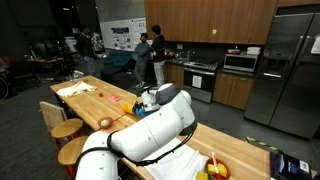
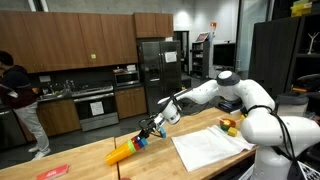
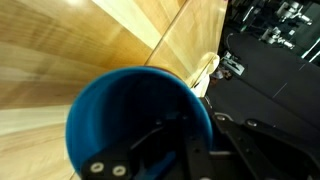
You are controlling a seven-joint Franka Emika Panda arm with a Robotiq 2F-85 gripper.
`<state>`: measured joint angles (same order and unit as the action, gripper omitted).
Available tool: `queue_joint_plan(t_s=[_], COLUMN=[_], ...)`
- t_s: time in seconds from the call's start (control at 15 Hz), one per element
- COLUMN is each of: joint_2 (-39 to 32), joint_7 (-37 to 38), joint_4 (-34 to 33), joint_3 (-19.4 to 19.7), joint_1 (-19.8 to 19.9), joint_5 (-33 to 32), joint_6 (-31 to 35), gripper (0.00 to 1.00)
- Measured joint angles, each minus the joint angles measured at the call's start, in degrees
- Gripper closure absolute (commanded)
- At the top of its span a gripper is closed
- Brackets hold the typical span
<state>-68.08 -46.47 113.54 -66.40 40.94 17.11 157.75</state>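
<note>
On the wooden table, a yellow thing was seen lying at the left. Just to its right, a blue cup was met by the gripper, and its open mouth filled the wrist view. How far the jaws were closed on it could not be told. Farther right, a white sheet was spread.
</note>
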Motion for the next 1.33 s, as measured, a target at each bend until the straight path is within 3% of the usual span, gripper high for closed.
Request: queue_joint_plan(t_s=[0.4, 0.8, 1.07, 1.33], joint_2=[-0.16, -0.54, 0.46, 7.16], joint_7=[0.62, 8.97, 18.27, 28.20], joint_4=[12.05, 23.79, 29.02, 29.96], joint_3=[-4.36, -5.96, -5.44, -5.77], joint_1=[10.43, 18.72, 21.33, 20.09], joint_5=[-2.72, -13.08, -20.07, -22.22], joint_6=[10.68, 21.29, 27.09, 28.64], gripper=[0.97, 0.97, 0.97, 0.97])
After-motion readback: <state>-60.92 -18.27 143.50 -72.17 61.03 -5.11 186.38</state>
